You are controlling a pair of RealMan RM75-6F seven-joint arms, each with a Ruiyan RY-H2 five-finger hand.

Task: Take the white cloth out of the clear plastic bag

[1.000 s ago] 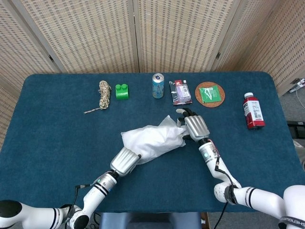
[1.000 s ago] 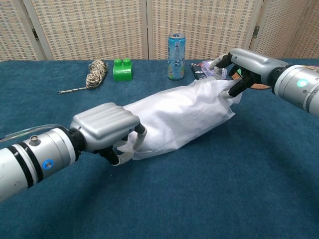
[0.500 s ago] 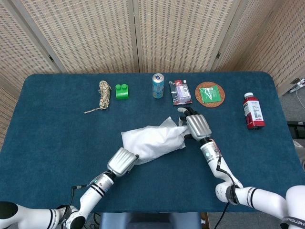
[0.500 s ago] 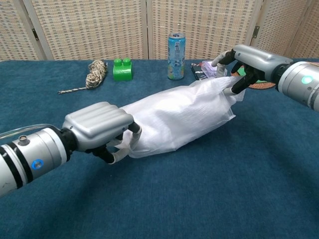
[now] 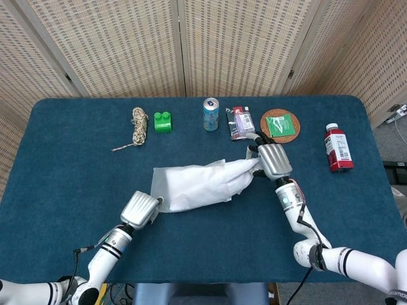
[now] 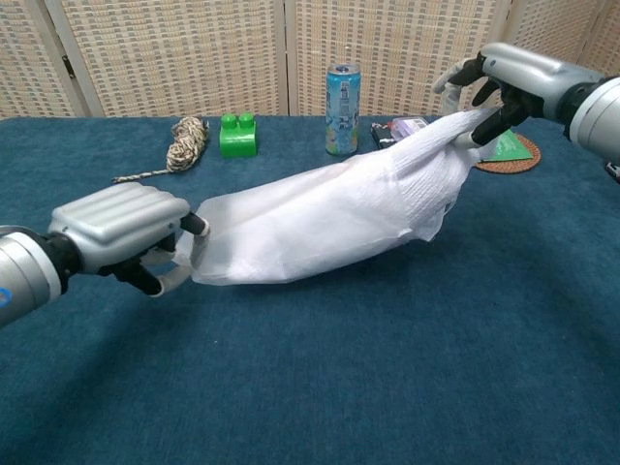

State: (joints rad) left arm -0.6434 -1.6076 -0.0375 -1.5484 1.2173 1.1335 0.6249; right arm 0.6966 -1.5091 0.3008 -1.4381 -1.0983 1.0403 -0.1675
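Observation:
The clear plastic bag point(image 5: 175, 185) point(image 6: 242, 232) lies stretched across the middle of the blue table, with the white cloth point(image 5: 219, 181) point(image 6: 387, 199) filling its right part. My left hand point(image 5: 140, 208) point(image 6: 121, 235) pinches the bag's left end near the table surface. My right hand point(image 5: 272, 160) point(image 6: 513, 77) pinches the cloth's right end and holds it raised above the table. The cloth's right part hangs out past the bag's mouth.
Along the far edge stand a coiled rope point(image 5: 138, 125), a green block point(image 5: 163, 121), a blue can point(image 5: 210, 114), a dark packet point(image 5: 241, 122) and a cork coaster with a green card point(image 5: 280, 125). A red bottle point(image 5: 338, 148) lies at the right.
Both hands have moved apart: the left pulled the bag's end leftward, the right lifted the cloth's end up and right. The bundle is stretched out and the cloth has slid partly out.

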